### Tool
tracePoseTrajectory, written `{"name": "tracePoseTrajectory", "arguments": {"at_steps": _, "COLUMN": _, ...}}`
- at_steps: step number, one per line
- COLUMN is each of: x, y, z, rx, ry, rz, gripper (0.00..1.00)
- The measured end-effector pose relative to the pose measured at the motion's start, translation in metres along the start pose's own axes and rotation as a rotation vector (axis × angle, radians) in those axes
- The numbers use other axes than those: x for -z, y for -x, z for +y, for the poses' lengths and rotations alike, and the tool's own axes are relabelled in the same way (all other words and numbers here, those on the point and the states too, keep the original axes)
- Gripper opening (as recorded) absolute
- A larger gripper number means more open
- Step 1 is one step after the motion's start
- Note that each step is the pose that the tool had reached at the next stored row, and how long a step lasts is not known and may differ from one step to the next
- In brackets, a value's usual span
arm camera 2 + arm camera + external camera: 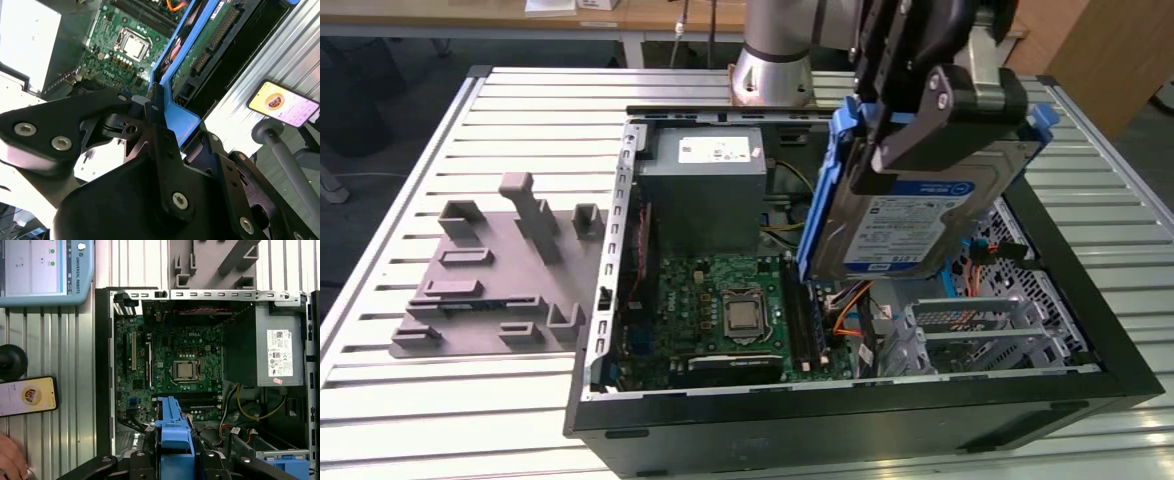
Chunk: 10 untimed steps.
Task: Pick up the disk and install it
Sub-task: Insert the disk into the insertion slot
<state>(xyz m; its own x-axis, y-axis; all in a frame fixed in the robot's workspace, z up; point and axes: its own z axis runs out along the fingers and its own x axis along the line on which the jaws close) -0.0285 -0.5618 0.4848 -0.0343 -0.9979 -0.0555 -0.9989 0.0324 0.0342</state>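
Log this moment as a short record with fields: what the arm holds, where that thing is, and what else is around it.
held: disk, blue bracket around its edges, tilted steeply
grip: pincer shut on the disk's upper end
position: in the air above the open computer case, not yet seated
cage: silver drive cage in the case below the disk
inside case: circuit board, grey power box
table: grey fixture at the exterior view's left; phone beside the case
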Motion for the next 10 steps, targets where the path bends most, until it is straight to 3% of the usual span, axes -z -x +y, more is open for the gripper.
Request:
{"name": "tracePoseTrajectory", "arguments": {"at_steps": 4, "x": -0.0005, "y": -0.0023, "z": -0.0080, "rx": 0.000, "ry": 0.0000, "rz": 0.0002, "gripper": 0.36}}
{"name": "tracePoseTrajectory", "arguments": {"at_steps": 10, "x": -0.0028, "y": -0.0070, "z": -0.0100, "rx": 0.000, "ry": -0.0025, "rz": 0.0059, "gripper": 0.36}}
